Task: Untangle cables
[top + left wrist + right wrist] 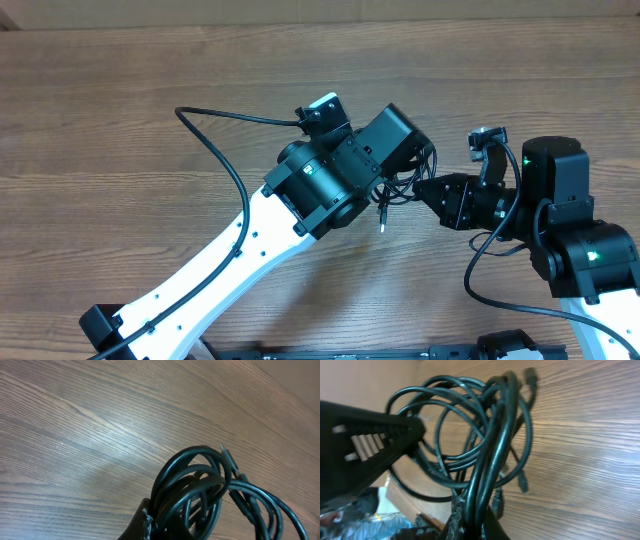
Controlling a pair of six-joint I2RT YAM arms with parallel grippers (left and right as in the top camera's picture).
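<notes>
Closest to the right wrist lens, the right gripper (pixel 469 521) is clamped shut on a thick sheaf of the cables (pixel 495 420), which rise from its jaws in tangled loops above the table (pixel 585 435). Opposite, the left gripper (pixel 415 427) is closed on a few outer loops of the same bundle, so the knot hangs between the two, seemingly off the wood. These cords look light, limp and rather slick. I judge single strands near the small plugs (pixel 524 484) the better places to hold, since pulling the whole sheaf may tighten it.
</notes>
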